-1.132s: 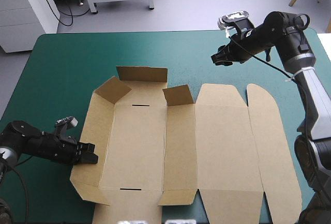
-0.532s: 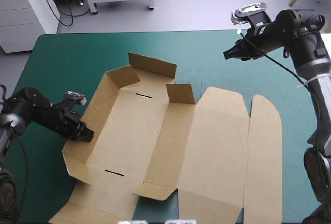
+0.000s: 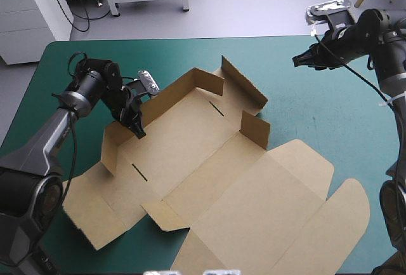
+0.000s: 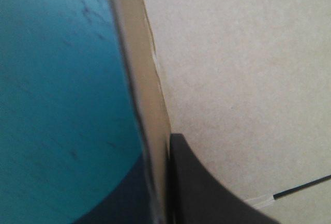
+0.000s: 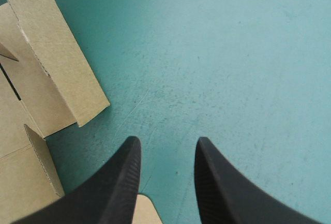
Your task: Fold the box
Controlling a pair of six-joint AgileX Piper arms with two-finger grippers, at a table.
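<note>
left gripper [image 3: 137, 130] clamped on box [image 3: 209, 160] wall, likely to steer it | right gripper [image 3: 297, 61] jaws apart, idle beyond box

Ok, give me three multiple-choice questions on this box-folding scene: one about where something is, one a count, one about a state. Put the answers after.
1. Where is the right hand?
A) beyond the table's edge
B) over bare teal-green cover, apart from the box
C) resting on the near edge

2. How many thin dark slots show in the box's floor?
A) two
B) none
C) five

3. What is the left hand doing?
A) hanging open
B) lying flat on the cover
C) shut on a raised side wall of the box

Answers:
1 B: the right wrist view shows mostly cover between its open fingers.
2 A: the high view shows one slot near each short end.
3 C: the left wrist view shows the wall pressed against its finger.
</note>
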